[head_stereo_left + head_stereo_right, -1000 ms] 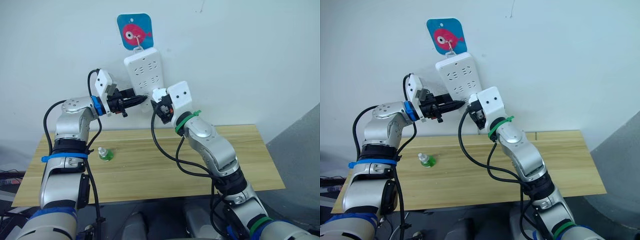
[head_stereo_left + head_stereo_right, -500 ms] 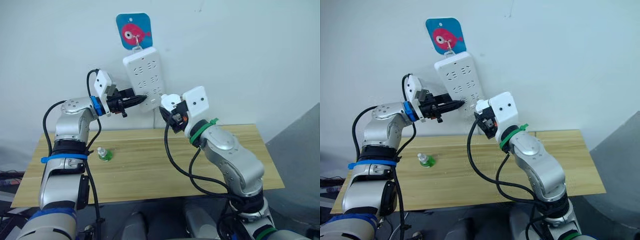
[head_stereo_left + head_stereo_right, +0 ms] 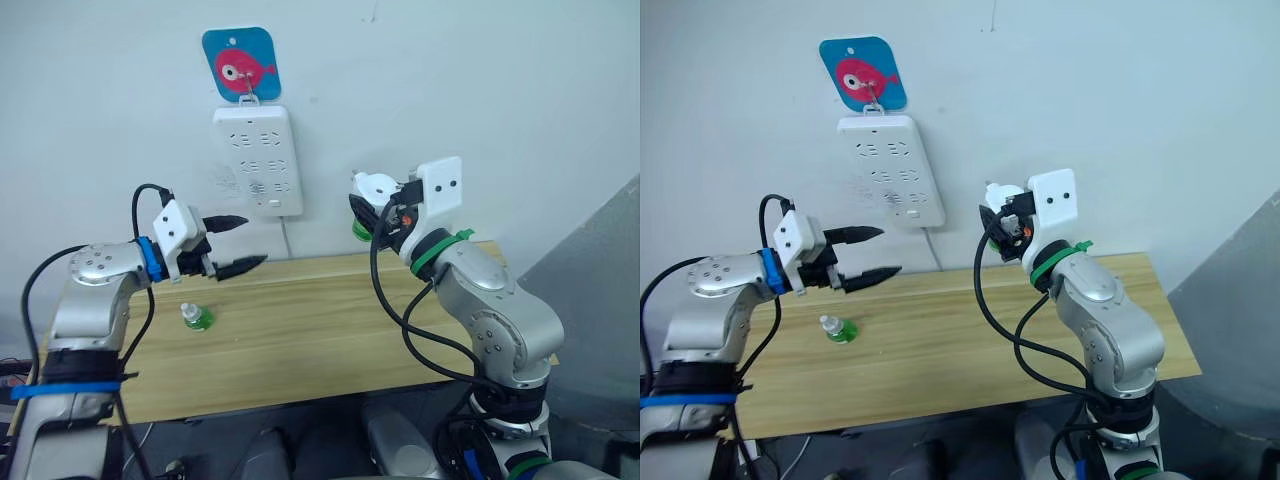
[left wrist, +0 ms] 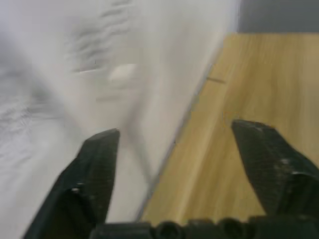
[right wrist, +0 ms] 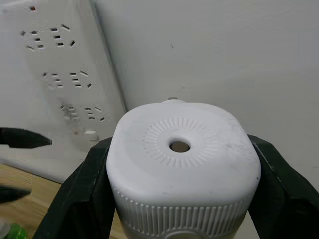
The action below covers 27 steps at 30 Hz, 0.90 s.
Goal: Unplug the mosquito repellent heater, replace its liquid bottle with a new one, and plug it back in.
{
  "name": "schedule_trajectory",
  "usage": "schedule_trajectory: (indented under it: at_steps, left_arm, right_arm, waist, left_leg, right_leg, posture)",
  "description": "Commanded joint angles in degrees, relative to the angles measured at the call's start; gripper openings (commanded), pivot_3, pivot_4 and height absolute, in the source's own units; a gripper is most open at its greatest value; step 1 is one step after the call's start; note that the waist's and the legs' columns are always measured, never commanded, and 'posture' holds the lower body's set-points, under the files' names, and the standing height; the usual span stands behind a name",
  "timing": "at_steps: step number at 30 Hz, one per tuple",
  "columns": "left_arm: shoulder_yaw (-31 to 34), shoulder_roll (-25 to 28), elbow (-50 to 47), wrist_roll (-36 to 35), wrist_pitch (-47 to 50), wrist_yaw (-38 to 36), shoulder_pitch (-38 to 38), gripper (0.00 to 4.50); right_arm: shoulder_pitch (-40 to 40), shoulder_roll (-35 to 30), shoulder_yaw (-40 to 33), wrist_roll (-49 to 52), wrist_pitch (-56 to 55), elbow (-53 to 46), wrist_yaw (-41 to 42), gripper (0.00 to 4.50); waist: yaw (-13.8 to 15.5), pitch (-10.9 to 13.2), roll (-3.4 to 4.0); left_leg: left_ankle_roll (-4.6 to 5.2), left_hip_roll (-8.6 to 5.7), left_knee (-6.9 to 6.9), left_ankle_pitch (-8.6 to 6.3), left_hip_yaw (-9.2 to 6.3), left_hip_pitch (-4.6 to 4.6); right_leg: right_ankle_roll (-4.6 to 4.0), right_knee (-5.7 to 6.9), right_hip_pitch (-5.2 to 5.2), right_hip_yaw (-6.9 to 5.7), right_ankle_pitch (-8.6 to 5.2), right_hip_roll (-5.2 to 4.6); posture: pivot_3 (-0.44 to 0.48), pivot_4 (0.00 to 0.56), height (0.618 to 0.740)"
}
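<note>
One green bottle (image 3: 196,317) stands on the desk (image 3: 300,340), white cap up, below the left gripper (image 3: 235,243), whose jaws gape empty over the desk's rear edge. The right gripper (image 3: 372,205) is raised near the wall, jaws clamped on the white heater (image 5: 182,164), its green bottle hanging beneath, clear of the power strip (image 3: 256,160) hung under a fish hook (image 3: 240,64).
</note>
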Motion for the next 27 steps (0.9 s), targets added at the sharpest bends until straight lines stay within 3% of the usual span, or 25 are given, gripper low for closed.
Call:
schedule_trajectory:
  at_steps: [1,7,12,19,27]
  left_arm:
    - [2.2,1.9,-12.0,-4.5,1.6,-0.6,1.3,4.50]
    - [-4.1,-5.8,-20.8,-4.8,3.5,6.5,-0.1,4.50]
    - [-9.8,-11.4,-22.4,2.0,1.6,13.8,1.1,4.50]
    - [-10.0,-20.4,-20.0,-0.4,1.6,19.4,-1.9,4.50]
    - [-11.3,-24.6,-20.0,-4.7,5.7,19.5,-4.1,4.50]
  right_arm:
    - [-0.1,3.2,-5.6,4.4,-0.2,-3.3,-0.8,2.98]
    - [0.5,13.3,-16.5,16.6,4.4,-4.4,-4.2,2.98]
    - [-0.3,20.2,-25.8,34.8,6.5,-3.2,-16.0,2.98]
    - [1.1,17.2,-25.1,58.6,-2.9,0.9,-36.0,2.98]
    - [2.2,10.6,-18.4,71.7,-14.7,2.8,-46.7,2.98]
  waist:
    - [0.6,0.0,0.00]
    - [3.2,0.0,0.01]
    - [3.1,0.0,0.02]
    - [2.5,0.0,0.09]
    - [2.3,0.0,0.09]
  left_leg:
    - [0.00,-0.01,0.01,0.00,0.00,0.00]
    - [0.00,-0.13,0.13,0.00,0.10,0.03]
    - [0.00,-0.23,0.19,0.00,0.22,0.01]
    - [0.02,-0.15,0.14,-0.01,0.23,0.07]
    - [0.02,-0.17,0.15,-0.01,0.26,0.05]
  right_leg:
    - [0.00,0.00,0.00,0.00,0.00,0.00]
    - [0.14,0.01,0.10,0.00,-0.06,-0.01]
    - [0.09,-0.02,0.10,0.16,0.04,-0.04]
    - [0.09,0.05,0.05,0.18,0.03,0.26]
    - [0.24,0.00,0.06,0.22,-0.05,0.27]
  posture:
    - [-0.191,0.159,0.725]
    - [-0.184,0.157,0.725]
    - [-0.204,0.164,0.725]
    - [-0.219,0.164,0.725]
    - [-0.224,0.165,0.725]
